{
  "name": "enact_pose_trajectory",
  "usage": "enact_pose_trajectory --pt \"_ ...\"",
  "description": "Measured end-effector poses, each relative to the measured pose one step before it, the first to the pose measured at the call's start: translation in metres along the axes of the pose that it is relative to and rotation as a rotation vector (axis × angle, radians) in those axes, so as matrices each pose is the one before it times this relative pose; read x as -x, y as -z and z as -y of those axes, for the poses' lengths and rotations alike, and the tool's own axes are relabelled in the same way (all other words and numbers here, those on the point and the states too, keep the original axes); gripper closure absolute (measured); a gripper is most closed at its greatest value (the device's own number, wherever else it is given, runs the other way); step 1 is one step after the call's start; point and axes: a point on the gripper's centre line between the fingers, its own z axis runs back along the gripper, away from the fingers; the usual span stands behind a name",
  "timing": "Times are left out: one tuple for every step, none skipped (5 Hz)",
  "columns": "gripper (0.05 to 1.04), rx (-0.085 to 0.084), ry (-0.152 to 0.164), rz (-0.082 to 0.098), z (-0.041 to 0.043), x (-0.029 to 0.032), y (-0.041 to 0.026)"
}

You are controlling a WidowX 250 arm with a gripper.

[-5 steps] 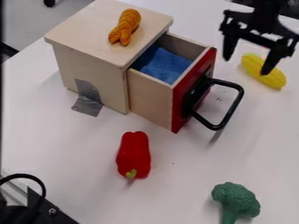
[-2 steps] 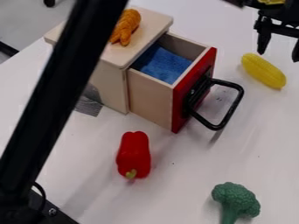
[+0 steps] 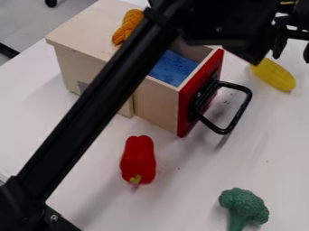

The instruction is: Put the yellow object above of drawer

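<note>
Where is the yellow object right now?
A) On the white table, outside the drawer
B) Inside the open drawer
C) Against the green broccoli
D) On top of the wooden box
A: the yellow object lies on the white table, apart from the open drawer.

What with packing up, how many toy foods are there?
4: orange one on the box, yellow one beyond the handle, pepper and broccoli in front. The arm may hide more.

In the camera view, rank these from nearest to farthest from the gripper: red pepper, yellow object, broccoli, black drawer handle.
1. Yellow object, just below the gripper in the view.
2. Black drawer handle, on the red drawer front.
3. Red pepper, lower left, and broccoli, lower right: too close to call.
</note>
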Motion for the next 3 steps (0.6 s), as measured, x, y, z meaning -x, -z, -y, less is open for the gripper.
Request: enact_pose_trajectory --pt "0.084 -0.0073 -0.0788 -0.0554 -0.00107 0.00012 0.01126" --pt "0.084 -0.0154 -0.0162 0.0028 -0.00536 0.00041 0.00288" --pt "0.084 -0.0086 0.0029 0.0261 -0.00769 0.00168 -0.00003"
